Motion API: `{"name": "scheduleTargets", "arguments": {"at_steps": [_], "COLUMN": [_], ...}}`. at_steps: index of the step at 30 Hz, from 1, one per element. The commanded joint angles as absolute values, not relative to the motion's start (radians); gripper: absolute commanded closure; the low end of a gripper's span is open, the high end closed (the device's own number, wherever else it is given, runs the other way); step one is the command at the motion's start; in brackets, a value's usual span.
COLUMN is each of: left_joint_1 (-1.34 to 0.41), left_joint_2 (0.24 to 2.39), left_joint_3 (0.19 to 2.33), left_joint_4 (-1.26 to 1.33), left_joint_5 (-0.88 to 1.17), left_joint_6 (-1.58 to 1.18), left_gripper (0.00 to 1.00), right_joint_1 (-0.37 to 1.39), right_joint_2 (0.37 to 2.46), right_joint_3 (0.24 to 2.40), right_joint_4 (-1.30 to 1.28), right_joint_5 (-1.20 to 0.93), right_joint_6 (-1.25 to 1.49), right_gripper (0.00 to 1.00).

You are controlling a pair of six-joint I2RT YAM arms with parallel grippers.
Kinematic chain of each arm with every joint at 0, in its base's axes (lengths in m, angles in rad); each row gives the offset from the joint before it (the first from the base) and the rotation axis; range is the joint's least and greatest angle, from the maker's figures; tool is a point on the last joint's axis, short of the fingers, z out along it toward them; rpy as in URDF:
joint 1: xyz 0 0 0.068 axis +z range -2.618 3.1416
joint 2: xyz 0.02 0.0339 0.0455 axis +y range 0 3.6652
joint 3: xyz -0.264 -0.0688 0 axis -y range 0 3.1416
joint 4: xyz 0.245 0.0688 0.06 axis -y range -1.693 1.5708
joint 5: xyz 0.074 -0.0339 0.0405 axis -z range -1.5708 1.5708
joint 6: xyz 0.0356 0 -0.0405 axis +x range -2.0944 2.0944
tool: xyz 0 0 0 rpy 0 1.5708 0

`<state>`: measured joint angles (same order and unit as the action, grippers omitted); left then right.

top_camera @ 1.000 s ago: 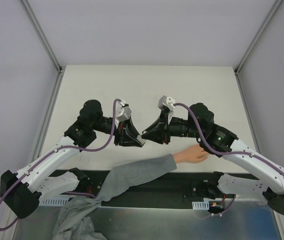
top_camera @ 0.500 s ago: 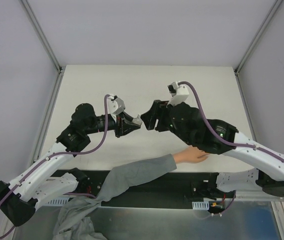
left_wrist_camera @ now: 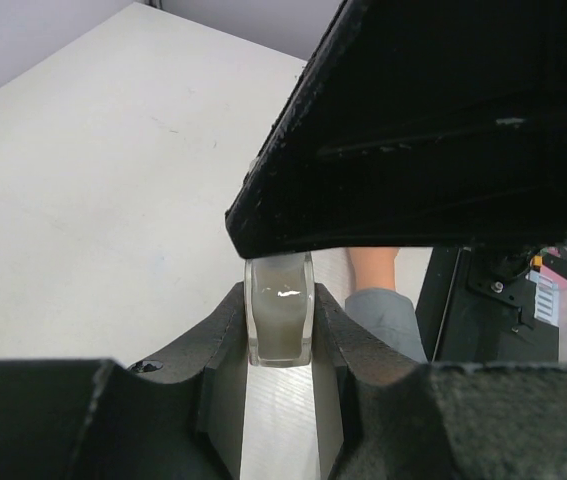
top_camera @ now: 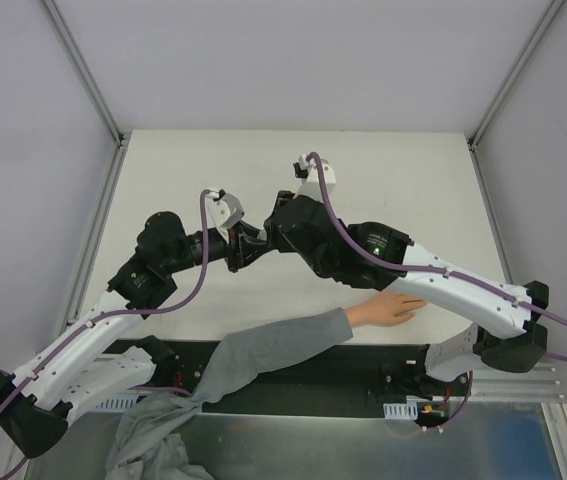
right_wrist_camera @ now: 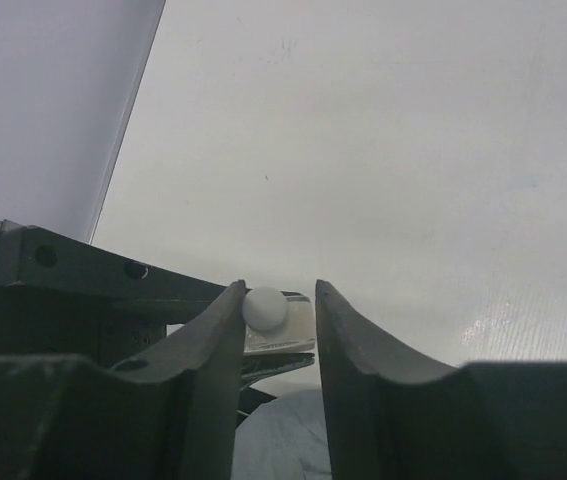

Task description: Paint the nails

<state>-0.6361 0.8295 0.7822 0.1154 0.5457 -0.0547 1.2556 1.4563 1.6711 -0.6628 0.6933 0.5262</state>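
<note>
My left gripper [top_camera: 252, 248] is shut on a small whitish bottle [left_wrist_camera: 279, 312], held upright between its fingers [left_wrist_camera: 225, 330] above the table. My right gripper [top_camera: 270, 237] meets it tip to tip. In the right wrist view its jaws stand open around the bottle's round white cap [right_wrist_camera: 264, 308]. The cap touches the left finger [right_wrist_camera: 215, 335], with a gap to the right one. The pale peach hand [top_camera: 390, 308] with a grey sleeve [top_camera: 283, 345] lies flat at the table's near edge, partly under the right arm. Its nails are too small to make out.
The cream table [top_camera: 393, 180] is bounded by grey walls and metal rails on the left and right. The sleeve's loose cloth [top_camera: 153, 435] hangs over the near edge between the arm bases. The right arm's forearm [top_camera: 443, 285] passes just above the hand.
My right gripper has swung left and further back, and its jaws now straddle the bottle's cap. My left gripper has shifted slightly left with the bottle. The hand has not moved.
</note>
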Motion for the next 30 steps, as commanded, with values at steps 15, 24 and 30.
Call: {"name": "scheduleTargets", "arguments": {"at_steps": [15,24,30], "left_joint_1": [-0.603,-0.551,-0.551], "left_joint_2": [0.857,1.006,0.963], "left_joint_3": [0.822,0.802,0.796], "left_joint_4": [0.218,0.784,0.651], "left_joint_5": [0.935,1.396,1.329], "left_joint_6": [-0.101,-0.634,-0.513], "left_gripper": [1.0,1.0,1.0], "right_joint_1": [1.171,0.992,0.991], "right_joint_2": [1.106,1.0,0.993], "right_joint_3": [1.165,0.995,1.014], "right_joint_4": [-0.139,0.111,0.106], "right_joint_5": [0.271,-0.66,-0.513], "right_joint_6": [0.07,-0.118,-0.065], "right_gripper": [1.0,1.0,0.74]}}
